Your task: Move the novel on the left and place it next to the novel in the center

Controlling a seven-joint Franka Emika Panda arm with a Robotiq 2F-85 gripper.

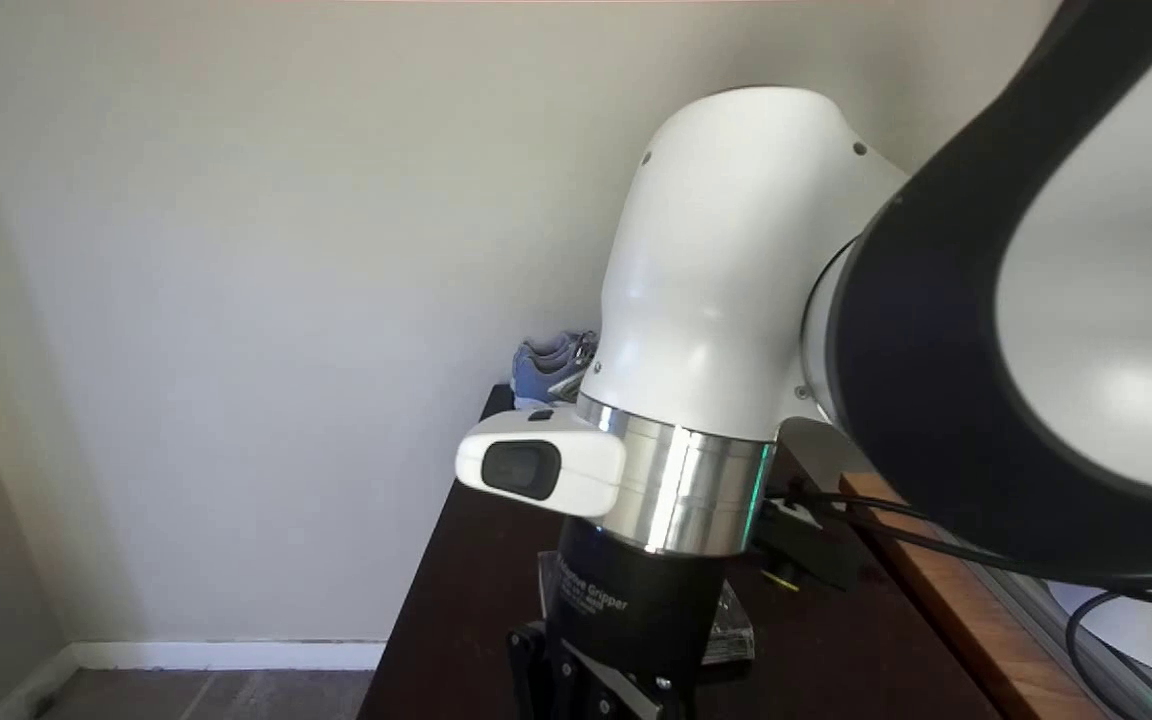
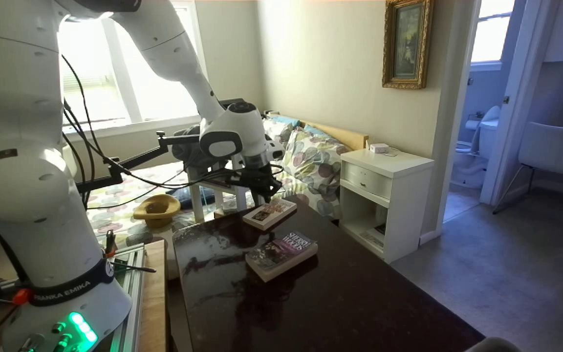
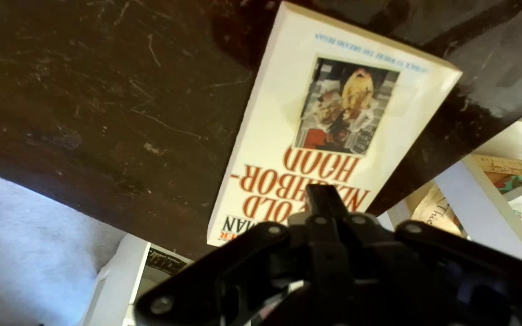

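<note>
A pale wall (image 2: pixel 320 63) runs behind everything, and in front of it I see the bed (image 2: pixel 115 225), made up in spotted covers. Next in size comes the dark brown counter (image 2: pixel 359 298), its glossy top catching the daylight, with the white Franka arm (image 2: pixel 169 54) mounted just beside it and bent out over it. Against the wall stands a white nightstand (image 2: pixel 403 210), one drawer above an open shelf, and higher up hangs a gilt-framed painting (image 2: pixel 407 46). The black Robotiq gripper (image 3: pixel 329 199) points down over the bed side of the counter. In an exterior view a blue sneaker (image 1: pixel 548 368) sits at the counter's far end. Two novels lie flat and apart, a strip of counter between them: the thick Sherryl Woods novel (image 2: pixel 284 254), out toward the counter's middle, and the white Old Neighborhood novel (image 3: pixel 333 108), nearer the edge by the bed and just below the gripper. Smallest are the fingers (image 3: pixel 319 203), which are together; in the wrist view their tips overlap the red lettering on the white cover, though I can't tell whether they touch it.
</note>
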